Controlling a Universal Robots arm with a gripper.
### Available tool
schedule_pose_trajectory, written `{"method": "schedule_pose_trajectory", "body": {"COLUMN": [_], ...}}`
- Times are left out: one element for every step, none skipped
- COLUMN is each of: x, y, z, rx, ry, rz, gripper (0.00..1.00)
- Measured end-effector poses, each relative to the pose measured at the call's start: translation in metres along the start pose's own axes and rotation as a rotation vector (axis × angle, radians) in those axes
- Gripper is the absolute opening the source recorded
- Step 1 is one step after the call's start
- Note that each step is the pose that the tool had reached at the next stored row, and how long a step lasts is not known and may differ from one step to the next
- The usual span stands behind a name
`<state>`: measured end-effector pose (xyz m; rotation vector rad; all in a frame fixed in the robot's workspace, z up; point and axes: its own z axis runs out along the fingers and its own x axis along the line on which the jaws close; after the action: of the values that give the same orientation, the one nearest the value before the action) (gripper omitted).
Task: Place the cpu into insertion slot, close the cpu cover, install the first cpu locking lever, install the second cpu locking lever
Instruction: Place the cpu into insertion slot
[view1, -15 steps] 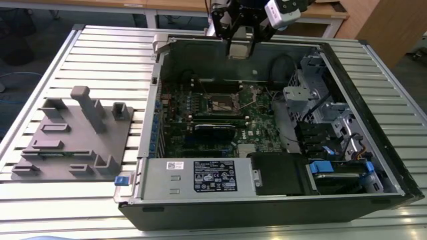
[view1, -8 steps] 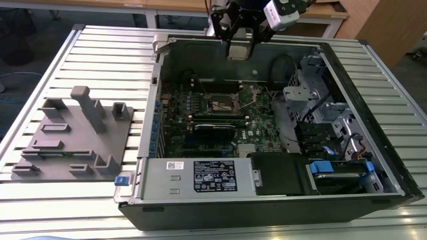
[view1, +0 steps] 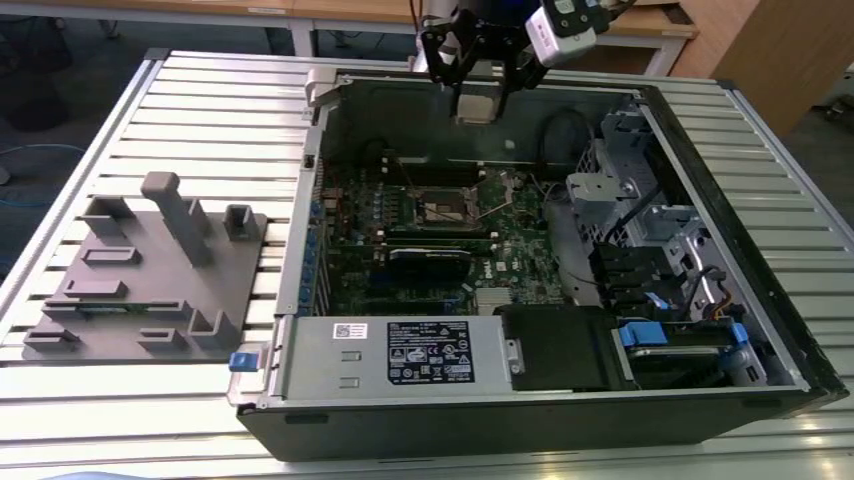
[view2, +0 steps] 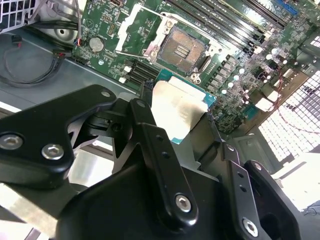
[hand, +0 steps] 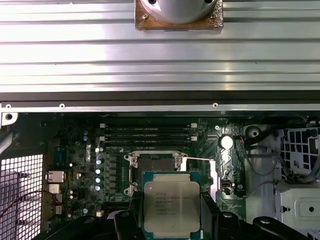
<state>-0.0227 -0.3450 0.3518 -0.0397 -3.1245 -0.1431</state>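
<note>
Pincer (view1: 481, 92): is clamping the cpu (hand: 172, 207) by opposite edges and hovering above the board. Insertion slot (view1: 447, 205), bare, is lying toward six o'clock of it in the exterior view.

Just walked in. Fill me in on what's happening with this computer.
A robot arm is working over an open computer case on a slatted metal table. Its gripper is shut on the cpu, gripped by its edges with the silver top showing in both wrist views. The chip hangs above the motherboard, short of the insertion slot. The slot is uncovered with nothing seated in it, so the cpu is not yet placed.
</note>
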Motion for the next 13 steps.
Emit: {"method": "schedule_pose_trajectory", "body": {"x": [0.0,0.0,0.0,0.0,0.0,0.0004,0.0008,0.0014,0.0023,0.0031,0.0038,0.0044,0.0049], "y": [0.0,0.0,0.0,0.0,0.0,-0.0001,-0.0001,-0.0001,-0.0002,-0.0002,-0.0003,-0.0003,-0.0004], "z": [0.0001,0.0001,0.0001,0.0001,0.0002,0.0005,0.0006,0.0008,0.001,0.0012,0.0015,0.0017,0.0023], "rx": [-0.0001,-0.0002,-0.0002,-0.0002,-0.0002,-0.0004,-0.0003,-0.0003,-0.0002,-0.0003,-0.0003,-0.0003,-0.0005], "ry": [-0.0001,-0.0001,-0.0001,-0.0001,-0.0001,-0.0002,-0.0004,-0.0009,-0.0012,-0.0016,-0.002,-0.0022,-0.0025], "rz": [0.0,0.0,0.0,0.0,0.0,0.0,0.0,0.0,0.0,0.0,0.0,0.0,0.0], "gripper": [0.54,0.54,0.54,0.54,0.54,0.54,0.54,0.54,0.54,0.54,0.54,0.54,0.54]}}
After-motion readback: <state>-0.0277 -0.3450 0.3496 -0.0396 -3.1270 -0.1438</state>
